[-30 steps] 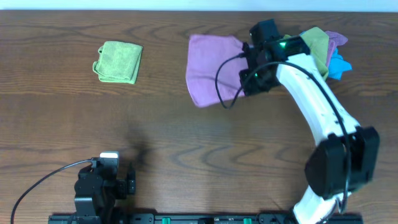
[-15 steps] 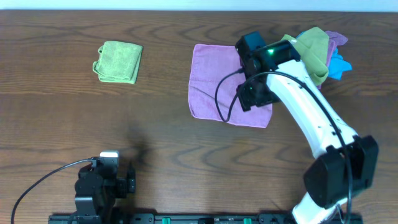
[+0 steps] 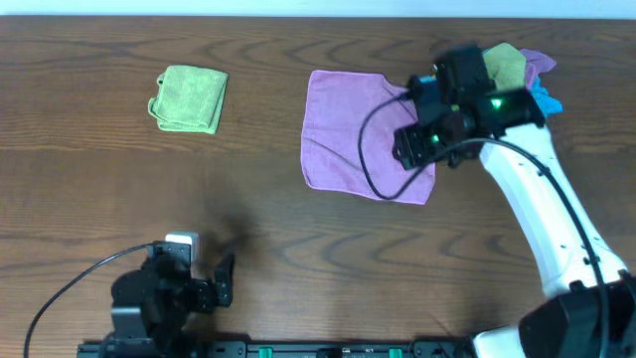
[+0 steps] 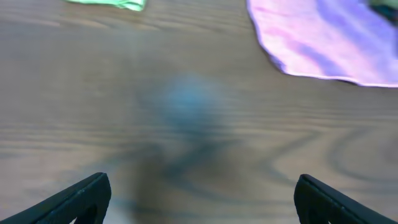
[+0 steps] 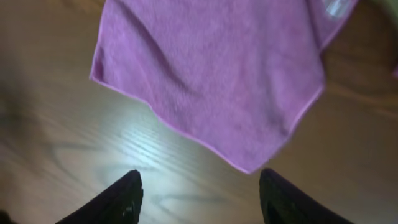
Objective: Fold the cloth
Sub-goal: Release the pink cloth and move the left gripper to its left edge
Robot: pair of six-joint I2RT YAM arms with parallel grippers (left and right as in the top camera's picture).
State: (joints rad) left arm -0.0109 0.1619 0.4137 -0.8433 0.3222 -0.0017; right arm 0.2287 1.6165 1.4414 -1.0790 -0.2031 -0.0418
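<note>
While the lilac cloth (image 3: 356, 129) lies spread flat on the wooden table (image 3: 298, 229), right of centre and toward the far edge, we see the right arm (image 3: 542, 219) reaching in from the near right corner, its wrist poised over the cloth's right-hand border. From the right wrist camera, the right gripper (image 5: 202, 199) hangs above the bare wood just off one corner of the cloth (image 5: 217, 68), its two dark fingers (image 5: 118, 199) spread wide with nothing between them. A small pale tag (image 5: 336, 6) shows at the cloth's edge at the top of that view. Behind the wrist, at the far right of the table, we make out a bunched heap of green, blue and purple cloths (image 3: 519, 72); whether it touches the spread cloth we cannot tell, since the arm covers the gap. A folded lime-green cloth (image 3: 189, 97) sits well apart at the far left. The left gripper (image 4: 208, 199) is moving in the air near the table's front edge, its fingers also held wide apart over empty wood, with the lilac cloth (image 4: 336, 43) at the upper right of its blurred view.
</note>
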